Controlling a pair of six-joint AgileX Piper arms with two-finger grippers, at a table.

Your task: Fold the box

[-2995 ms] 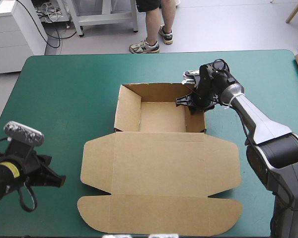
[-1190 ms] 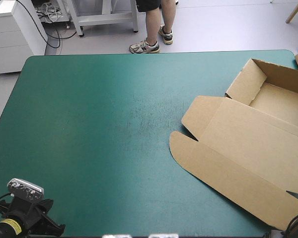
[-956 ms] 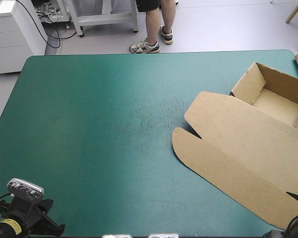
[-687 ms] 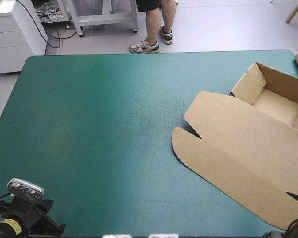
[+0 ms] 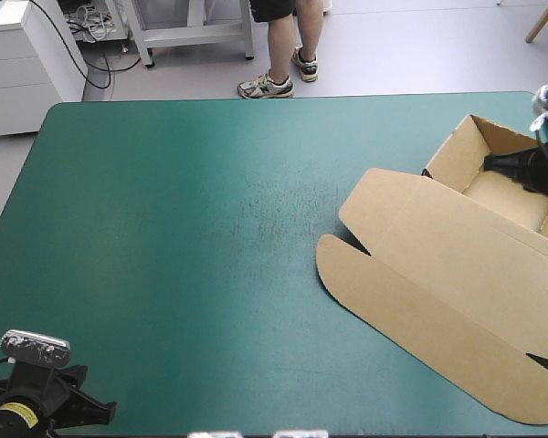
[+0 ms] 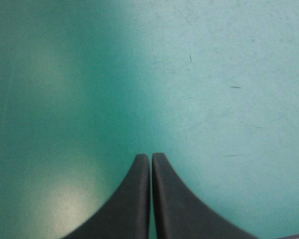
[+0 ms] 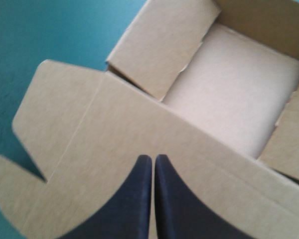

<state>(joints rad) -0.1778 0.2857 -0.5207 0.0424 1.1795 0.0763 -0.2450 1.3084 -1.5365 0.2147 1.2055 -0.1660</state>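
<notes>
The brown box (image 5: 438,274) lies on the right side of the bench (image 5: 164,228). It is an open tray with its walls up. Its lid lies flat and reaches toward the middle of the bench.

The right claw (image 7: 153,158) is clenched. Its 2 black fingers (image 7: 129,199) are pressed together with nothing between them. It hangs above the box, at the tray end.

The left claw (image 6: 150,157) is clenched too and holds nothing. It is over the bare teal-green cover (image 6: 214,74) at the near left corner of the bench, far from the box.
</notes>
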